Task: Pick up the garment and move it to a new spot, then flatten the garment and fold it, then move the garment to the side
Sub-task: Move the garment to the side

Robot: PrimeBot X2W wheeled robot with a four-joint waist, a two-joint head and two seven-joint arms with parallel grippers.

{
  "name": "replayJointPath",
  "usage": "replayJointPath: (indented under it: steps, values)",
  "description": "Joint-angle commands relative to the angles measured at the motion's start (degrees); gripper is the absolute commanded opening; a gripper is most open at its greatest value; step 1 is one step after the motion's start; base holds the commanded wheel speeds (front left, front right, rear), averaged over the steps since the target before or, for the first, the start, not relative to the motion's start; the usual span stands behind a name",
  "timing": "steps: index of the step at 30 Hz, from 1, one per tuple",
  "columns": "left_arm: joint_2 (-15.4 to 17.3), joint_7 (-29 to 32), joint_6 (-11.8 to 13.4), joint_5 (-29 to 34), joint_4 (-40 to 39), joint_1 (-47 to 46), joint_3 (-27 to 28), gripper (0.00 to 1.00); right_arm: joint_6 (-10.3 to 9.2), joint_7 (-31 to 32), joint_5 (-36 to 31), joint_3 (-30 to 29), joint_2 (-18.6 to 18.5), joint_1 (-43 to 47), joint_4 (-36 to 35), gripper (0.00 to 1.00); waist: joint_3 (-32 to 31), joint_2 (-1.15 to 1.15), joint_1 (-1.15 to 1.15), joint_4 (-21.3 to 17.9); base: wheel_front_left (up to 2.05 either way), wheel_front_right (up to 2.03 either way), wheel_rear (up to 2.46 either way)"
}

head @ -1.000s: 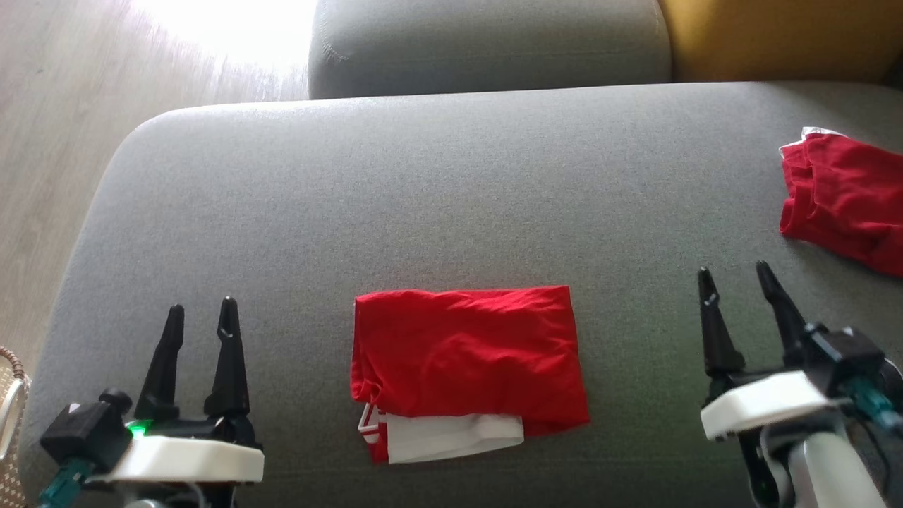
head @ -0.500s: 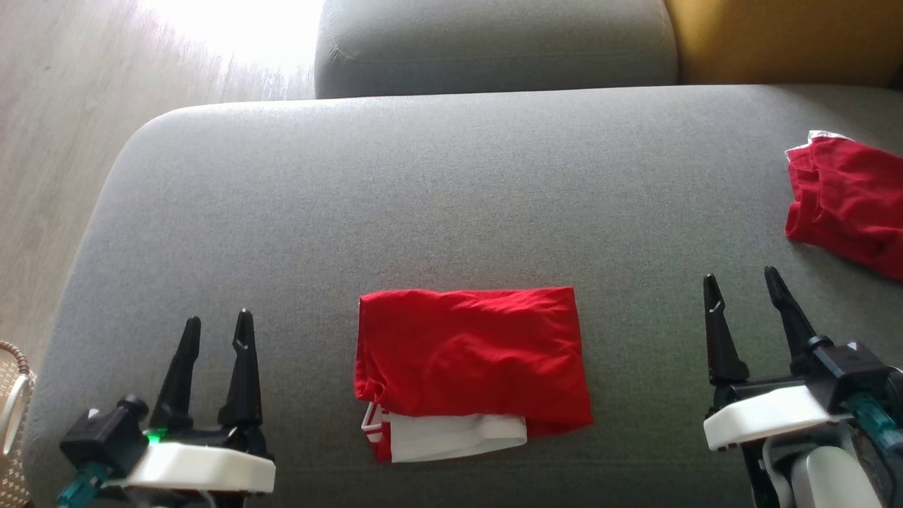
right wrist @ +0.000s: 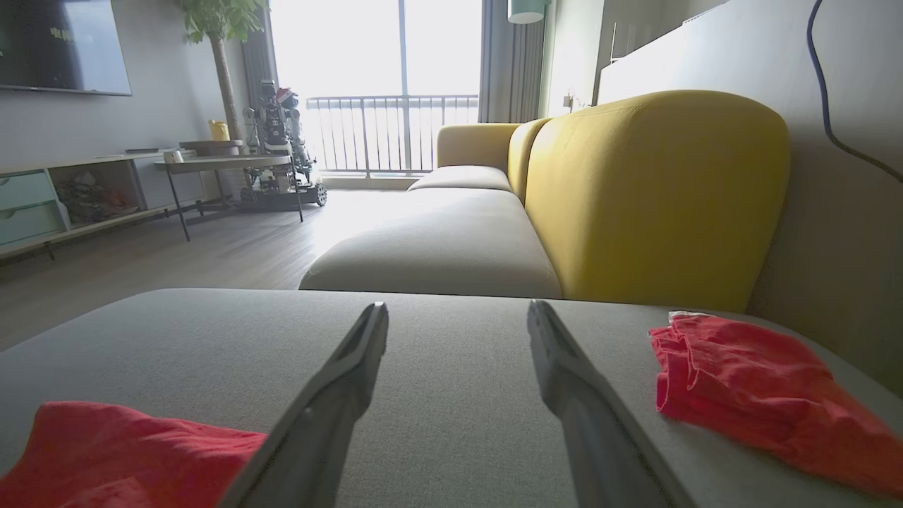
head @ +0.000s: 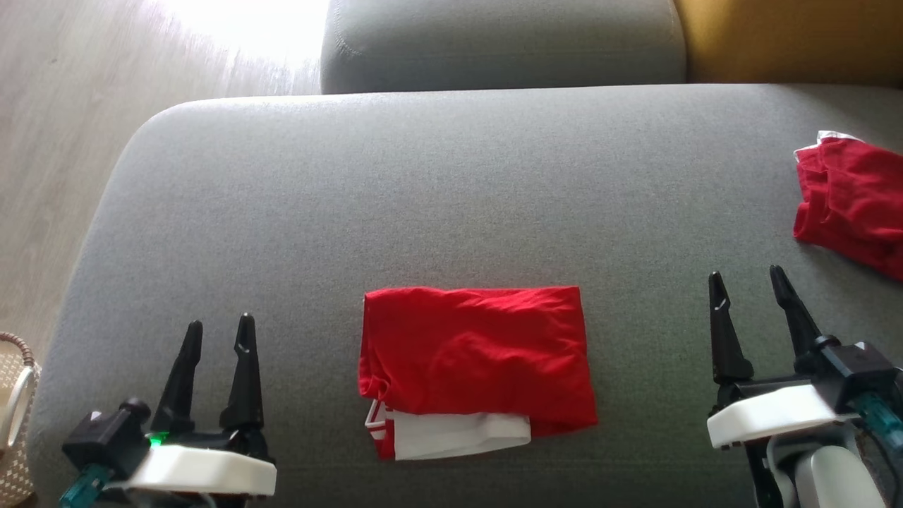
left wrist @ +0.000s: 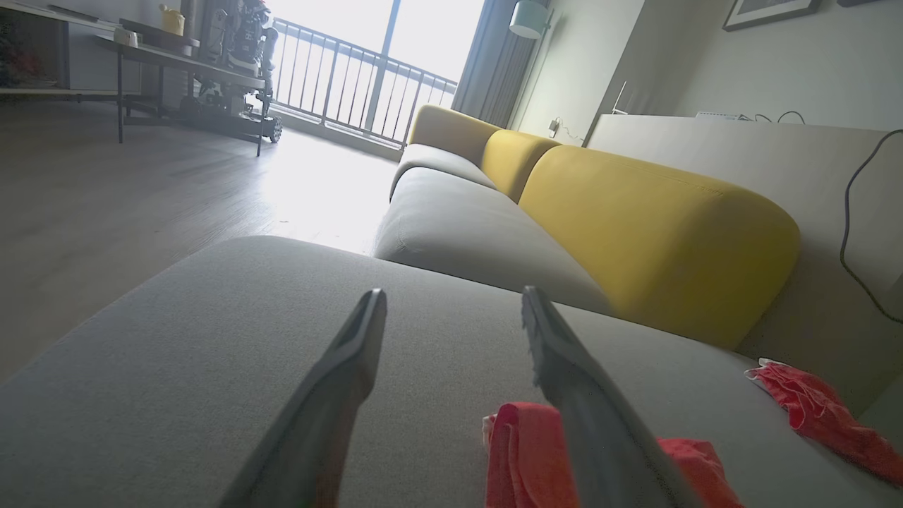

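Observation:
A folded red garment (head: pixel 476 356) with a white band along its near edge lies on the grey sofa cushion (head: pixel 423 197), near the front middle. It appears low right in the left wrist view (left wrist: pixel 525 451) and low left in the right wrist view (right wrist: pixel 120 451). My left gripper (head: pixel 219 328) hovers open to the garment's left, nothing between its fingers. My right gripper (head: pixel 748 279) is open to the garment's right, also holding nothing. Both stand well apart from the cloth.
A second red garment (head: pixel 850 201) lies crumpled at the cushion's right edge, close to my right gripper, also in the right wrist view (right wrist: pixel 755 391). A yellow backrest (right wrist: pixel 656 190) rises behind. Wooden floor (head: pixel 63 127) lies left; a woven basket (head: pixel 14 416) sits at lower left.
The whole picture has slid slightly right, a camera shift. Both grippers sit a little lower in the view than a second ago; both stay open and the garment lies unmoved.

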Motion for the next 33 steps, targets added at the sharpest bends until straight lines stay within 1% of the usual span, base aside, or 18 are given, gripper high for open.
replayJointPath:
  steps: [1, 2, 4, 7, 13, 17, 20, 26, 33]
  values:
    - [0.09, -0.34, 0.17, 0.41, -1.68, -2.28, 1.66, 1.0, -0.01, -0.53, 0.4, 1.01, -0.02, -0.66, -1.9, 1.0, 0.1, 0.0, 0.0, 0.11, 0.0, 0.0, 0.0]
    - [0.09, -0.34, 0.16, 0.44, -1.67, -2.33, 1.59, 1.0, -0.01, -0.53, 0.84, 1.28, -0.02, -0.63, -1.56, 1.0, 0.19, 0.0, 0.0, 0.21, 0.0, 0.0, 0.0]
    - [0.09, -0.34, 0.14, 0.46, -1.72, -2.49, 1.4, 1.0, -0.01, -0.42, 4.4, 2.15, -0.02, -0.72, -0.56, 1.0, 0.69, 0.0, 0.0, 0.5, 0.0, 0.0, 0.0]
    - [0.09, -0.34, 0.12, 0.66, -1.4, -2.91, 0.97, 1.0, -0.01, 0.78, 6.22, 4.74, -0.02, -1.39, -0.1, 1.0, 1.88, 0.0, 0.0, 1.05, 0.0, 0.0, 0.0]
    - [0.09, -0.34, 0.1, 0.66, -0.74, -4.37, 0.55, 1.0, -0.01, 6.85, 12.06, 7.82, -0.02, -3.17, 2.9, 1.0, 4.73, 0.0, 0.0, 2.25, 0.0, 0.0, 0.0]
    - [0.09, -0.34, 0.07, 0.59, -0.34, -5.49, 0.17, 1.0, -0.01, 10.96, 17.32, 10.08, -0.02, -4.25, 5.2, 1.0, 6.18, 0.0, 0.0, 3.28, 0.0, 0.0, 0.0]
    - [0.09, -0.34, 0.06, 0.56, -0.18, -6.13, 0.08, 1.0, -0.01, 12.68, 19.69, 10.96, -0.02, -5.14, 6.66, 1.0, 7.1, 0.0, 0.0, 3.89, 0.0, 0.0, 0.0]
    - [0.09, -0.34, 0.03, 0.94, 0.21, -7.1, -0.79, 1.0, -0.01, 15.32, 21.96, 11.86, -0.02, -6.94, 11.61, 1.0, 8.3, 0.0, 0.0, 5.2, 0.0, 0.0, 0.0]
    - [0.09, -0.34, 0.01, 1.02, 0.48, -7.75, -1.15, 1.0, -0.01, 16.88, 21.86, 13.2, -0.02, -8.23, 16.31, 1.0, 8.88, 0.0, 0.0, 6.19, 0.0, 0.0, 0.0]
